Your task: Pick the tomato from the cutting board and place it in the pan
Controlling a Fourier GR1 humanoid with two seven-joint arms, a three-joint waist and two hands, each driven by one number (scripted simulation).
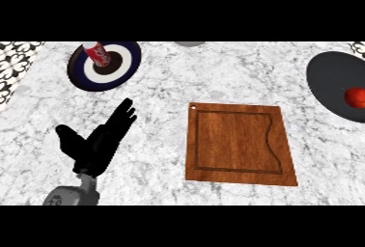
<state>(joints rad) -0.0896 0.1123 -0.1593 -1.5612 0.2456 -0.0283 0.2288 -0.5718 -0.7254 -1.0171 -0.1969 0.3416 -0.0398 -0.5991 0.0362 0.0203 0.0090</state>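
Note:
The red tomato (356, 97) lies inside the dark pan (335, 87) at the right edge of the head view, partly cut off by the frame. The wooden cutting board (239, 144) sits in the middle of the marble counter with nothing on it. My left hand (100, 140) rests at the lower left, fingers straight and pointing up toward the back, thumb spread out to the left, holding nothing. My right hand does not show anywhere.
A dark blue and white plate (84, 72) stands at the back left with a red can (100, 54) on it. A grey round object (189, 43) peeks in at the back edge. Patterned tiling (14, 58) borders the counter's left side.

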